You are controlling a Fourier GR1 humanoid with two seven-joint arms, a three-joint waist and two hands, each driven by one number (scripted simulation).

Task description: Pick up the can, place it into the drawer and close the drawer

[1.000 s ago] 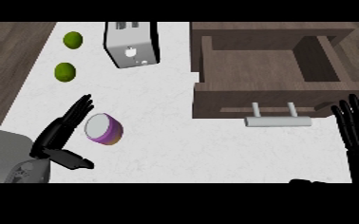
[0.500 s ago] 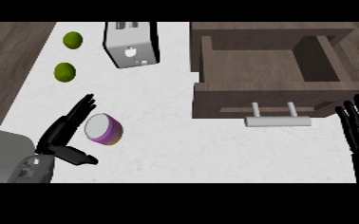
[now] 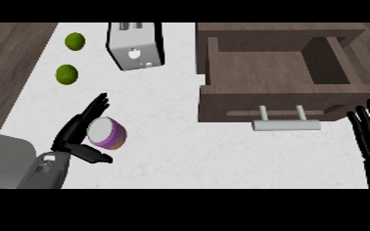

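A short purple can [image 3: 107, 133] with a pale top lies tilted on the white counter at the lower left. My left hand [image 3: 78, 132] is right beside it on its left, fingers straight along its far side and thumb below it, not curled round it. The brown drawer [image 3: 274, 105] stands pulled out at the right, its inside bare, with a grey handle [image 3: 285, 125] on its front. My right hand [image 3: 359, 133] rests open at the right edge, just right of the handle.
A silver toaster [image 3: 134, 46] stands at the top middle. Two green limes [image 3: 75, 40] [image 3: 66, 74] lie at the upper left. A dark wooden strip [image 3: 22, 63] borders the counter on the left.
My left hand has slid slightly closer around the can, thumb moving under it. The can and the drawer stay where they were; my right hand has moved slightly to the right.
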